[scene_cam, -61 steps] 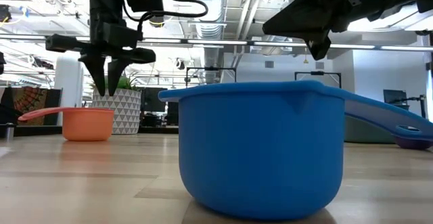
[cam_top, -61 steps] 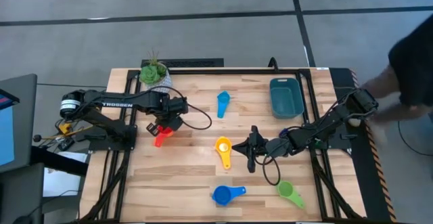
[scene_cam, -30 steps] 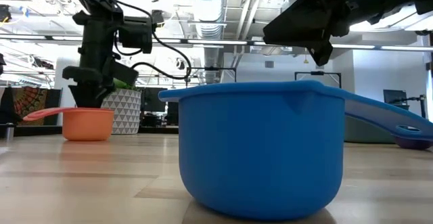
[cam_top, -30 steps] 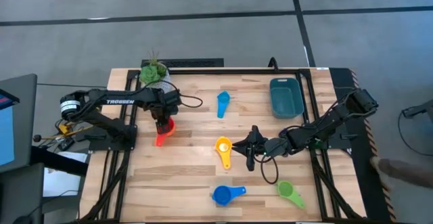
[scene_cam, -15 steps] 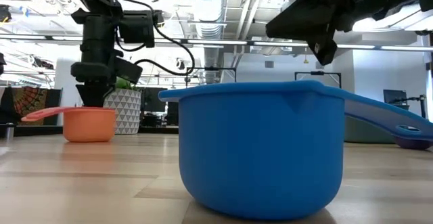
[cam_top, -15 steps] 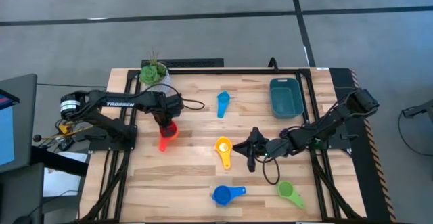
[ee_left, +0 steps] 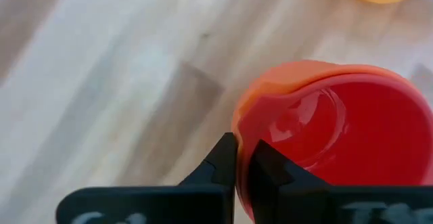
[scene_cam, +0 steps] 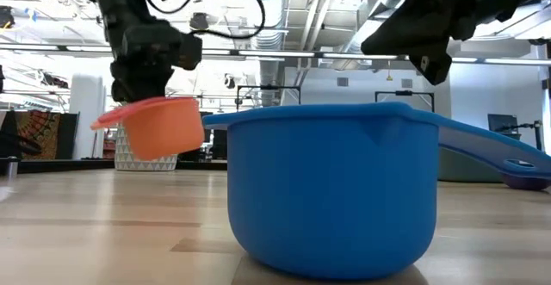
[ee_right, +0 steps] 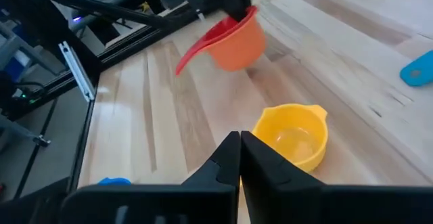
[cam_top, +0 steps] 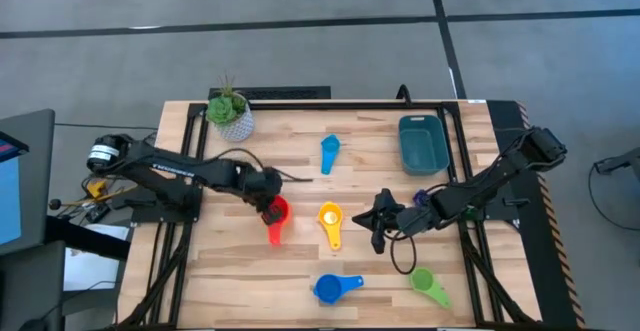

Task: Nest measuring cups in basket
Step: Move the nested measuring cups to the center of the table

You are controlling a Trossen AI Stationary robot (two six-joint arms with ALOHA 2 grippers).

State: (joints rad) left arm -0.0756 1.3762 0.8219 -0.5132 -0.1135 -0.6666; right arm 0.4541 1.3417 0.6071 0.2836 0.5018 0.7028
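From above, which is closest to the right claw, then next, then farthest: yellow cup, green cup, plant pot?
From the right gripper:
1. Yellow cup, just beside it toward the table's middle.
2. Green cup, near the front right edge.
3. Plant pot, far back left corner.

Navy cup [cam_top: 424, 195] mostly hidden behind right arm, red cup [ee_left: 325, 143] cut off by frame edge in left wrist view

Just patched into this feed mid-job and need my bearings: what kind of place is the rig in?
Probably an open-plan lab or industrial office. The low view shows exposed ceiling ducts and desks with monitors behind the wooden table; the high view shows grey floor around it.
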